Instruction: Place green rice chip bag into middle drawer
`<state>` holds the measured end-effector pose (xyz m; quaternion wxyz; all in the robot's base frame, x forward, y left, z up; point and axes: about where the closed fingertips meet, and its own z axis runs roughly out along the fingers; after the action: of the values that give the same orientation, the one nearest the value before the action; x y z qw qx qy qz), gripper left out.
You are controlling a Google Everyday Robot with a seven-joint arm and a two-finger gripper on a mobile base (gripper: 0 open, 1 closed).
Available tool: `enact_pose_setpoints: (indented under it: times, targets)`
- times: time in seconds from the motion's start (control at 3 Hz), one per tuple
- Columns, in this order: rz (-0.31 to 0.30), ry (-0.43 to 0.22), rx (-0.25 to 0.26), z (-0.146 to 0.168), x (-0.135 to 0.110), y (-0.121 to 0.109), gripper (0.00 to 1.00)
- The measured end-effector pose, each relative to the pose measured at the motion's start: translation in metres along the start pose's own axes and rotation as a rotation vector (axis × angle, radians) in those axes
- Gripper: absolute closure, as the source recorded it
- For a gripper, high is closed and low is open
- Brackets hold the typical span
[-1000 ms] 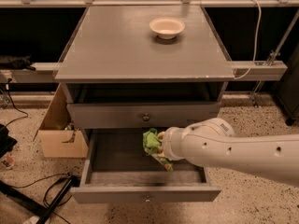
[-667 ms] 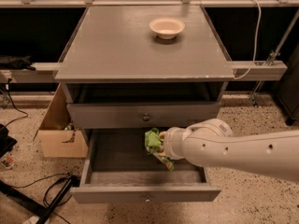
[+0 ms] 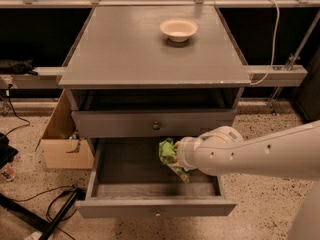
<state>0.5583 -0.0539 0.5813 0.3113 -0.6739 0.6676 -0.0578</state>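
The green rice chip bag (image 3: pixel 167 152) is a crinkly bright-green pouch at the end of my white arm, which reaches in from the right. My gripper (image 3: pixel 173 157) is shut on the bag and holds it over the right-centre of the open middle drawer (image 3: pixel 131 170). Part of the bag hangs below the wrist. The drawer is pulled out, with a dark grey inside and a low front panel carrying a small knob (image 3: pixel 158 214). The wrist hides most of the fingers.
The upper drawer front (image 3: pixel 115 126) with a round knob is closed above. A white bowl (image 3: pixel 178 29) stands at the back of the cabinet top (image 3: pixel 125 49). A cardboard box (image 3: pixel 64 146) and cables (image 3: pixel 55 206) lie on the floor to the left.
The gripper with the bag has shifted very slightly to the right over the drawer. Nothing else has moved.
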Motion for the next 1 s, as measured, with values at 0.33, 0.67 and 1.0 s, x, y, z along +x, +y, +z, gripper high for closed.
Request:
enact_pose_setpoints:
  times: [0.33, 0.67, 1.0]
  targets:
    - [-0.001, 0.002, 0.001, 0.0003, -0.0001, -0.0016, 0.74]
    - [-0.001, 0.002, 0.001, 0.0003, -0.0002, -0.0016, 0.43]
    - [-0.001, 0.002, 0.001, 0.0003, -0.0002, -0.0017, 0.19]
